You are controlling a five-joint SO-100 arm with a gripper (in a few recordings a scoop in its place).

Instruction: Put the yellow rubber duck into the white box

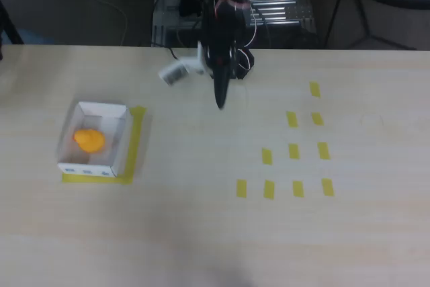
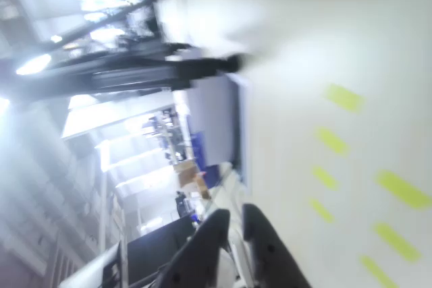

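The yellow rubber duck (image 1: 89,140) lies inside the white box (image 1: 118,140) at the left of the table in the overhead view. The box stands on a yellow tape outline, its blue-marked side toward the front edge. My gripper (image 1: 220,101) hangs over the table's back middle, well to the right of the box, with its dark fingers together and nothing held. In the blurred wrist view the gripper (image 2: 236,212) shows two dark fingers (image 2: 266,247) almost touching at the bottom.
Several short yellow tape strips (image 1: 293,151) lie flat on the right half of the wooden table (image 1: 201,233); they also streak across the wrist view as tape strips (image 2: 344,98). The arm's base and cables sit behind the back edge.
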